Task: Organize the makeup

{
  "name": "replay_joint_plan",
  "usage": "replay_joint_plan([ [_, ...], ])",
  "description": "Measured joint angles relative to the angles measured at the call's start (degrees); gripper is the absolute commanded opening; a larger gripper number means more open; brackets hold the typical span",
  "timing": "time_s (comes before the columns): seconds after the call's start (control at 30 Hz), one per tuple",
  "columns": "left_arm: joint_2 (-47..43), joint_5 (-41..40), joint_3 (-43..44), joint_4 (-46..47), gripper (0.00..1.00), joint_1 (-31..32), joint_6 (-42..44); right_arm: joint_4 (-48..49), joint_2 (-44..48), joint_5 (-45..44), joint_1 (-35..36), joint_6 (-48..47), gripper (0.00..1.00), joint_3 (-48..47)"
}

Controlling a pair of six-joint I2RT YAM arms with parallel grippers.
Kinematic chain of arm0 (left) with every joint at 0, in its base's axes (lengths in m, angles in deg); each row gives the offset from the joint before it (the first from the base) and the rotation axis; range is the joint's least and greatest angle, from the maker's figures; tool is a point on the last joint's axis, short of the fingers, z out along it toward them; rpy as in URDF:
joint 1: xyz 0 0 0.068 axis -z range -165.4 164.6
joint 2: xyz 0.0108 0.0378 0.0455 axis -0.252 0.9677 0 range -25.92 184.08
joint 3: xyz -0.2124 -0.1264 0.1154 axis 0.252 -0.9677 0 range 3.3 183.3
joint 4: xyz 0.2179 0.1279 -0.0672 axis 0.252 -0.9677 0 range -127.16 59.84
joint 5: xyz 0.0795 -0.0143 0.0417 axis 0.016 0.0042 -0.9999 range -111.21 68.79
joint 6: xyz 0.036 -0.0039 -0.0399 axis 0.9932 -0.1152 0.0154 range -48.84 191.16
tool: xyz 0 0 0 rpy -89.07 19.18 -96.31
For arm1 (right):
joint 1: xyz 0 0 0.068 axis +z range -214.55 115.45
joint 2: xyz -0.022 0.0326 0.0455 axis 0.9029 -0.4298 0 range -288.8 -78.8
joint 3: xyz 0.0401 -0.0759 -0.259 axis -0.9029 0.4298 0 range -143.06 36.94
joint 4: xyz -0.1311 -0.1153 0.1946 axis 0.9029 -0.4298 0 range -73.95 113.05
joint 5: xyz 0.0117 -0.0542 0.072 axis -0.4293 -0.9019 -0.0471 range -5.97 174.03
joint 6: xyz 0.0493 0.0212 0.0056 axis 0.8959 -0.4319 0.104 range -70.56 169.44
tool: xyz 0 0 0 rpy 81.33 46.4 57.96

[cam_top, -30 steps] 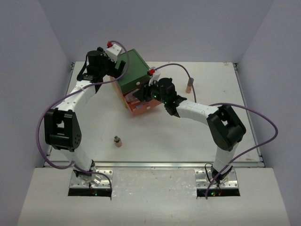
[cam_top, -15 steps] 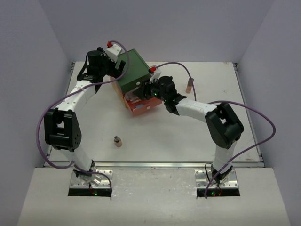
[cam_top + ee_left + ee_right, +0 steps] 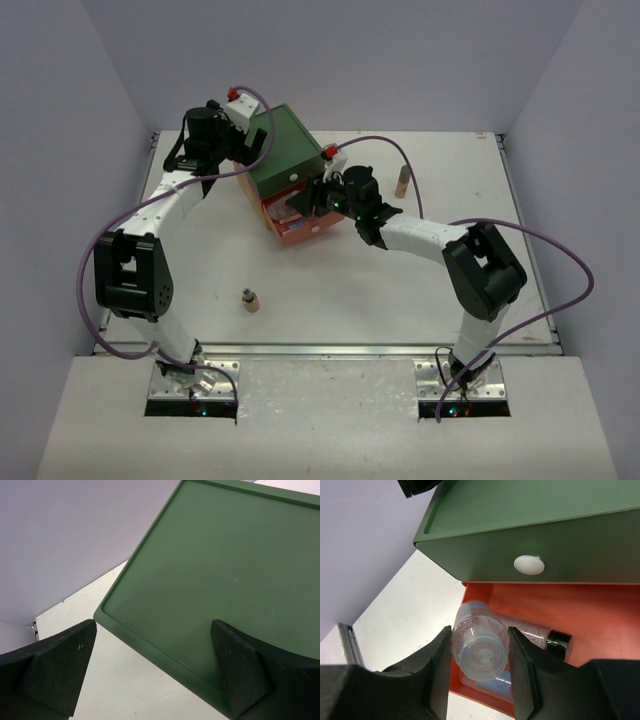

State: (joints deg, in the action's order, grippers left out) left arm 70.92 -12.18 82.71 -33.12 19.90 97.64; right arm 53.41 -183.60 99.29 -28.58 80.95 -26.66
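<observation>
My right gripper (image 3: 480, 652) is shut on a small clear bottle (image 3: 479, 647), seen end-on between the black fingers. It hangs over the open orange drawer (image 3: 600, 610) of the three-drawer box (image 3: 285, 150). In that drawer lie a clear bottle with a black cap (image 3: 559, 642) and a bluish clear bottle (image 3: 497, 682). My left gripper (image 3: 155, 670) is open and straddles a corner of the box's green top (image 3: 225, 555), one finger over the lid, one over the table. In the top view the right gripper (image 3: 298, 205) is at the drawer and the left gripper (image 3: 258, 143) at the box's back.
A tan bottle with a dark cap (image 3: 250, 300) stands on the white table (image 3: 330, 300) in front of the box. Another tan bottle (image 3: 402, 182) stands to the right of the box. The green drawer above the orange one has a white knob (image 3: 529, 565).
The right arm has shifted slightly at the orange drawer, still with the clear bottle in its grip. The left arm has not moved.
</observation>
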Motion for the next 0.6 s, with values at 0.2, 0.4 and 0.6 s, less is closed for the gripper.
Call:
replay_joint_plan([
  [0.2, 0.0, 0.0, 0.0, 0.0, 1.00, 0.0, 0.0, 0.0, 0.2, 0.0, 0.0, 0.0, 0.10, 0.3],
  [0.4, 0.0, 0.0, 0.0, 0.0, 1.00, 0.0, 0.0, 0.1, 0.3, 0.2, 0.0, 0.0, 0.10, 0.3],
  [0.6, 0.0, 0.2, 0.0, 0.0, 1.00, 0.0, 0.0, 0.6, 2.1, -0.1, 0.0, 0.0, 0.09, 1.8],
])
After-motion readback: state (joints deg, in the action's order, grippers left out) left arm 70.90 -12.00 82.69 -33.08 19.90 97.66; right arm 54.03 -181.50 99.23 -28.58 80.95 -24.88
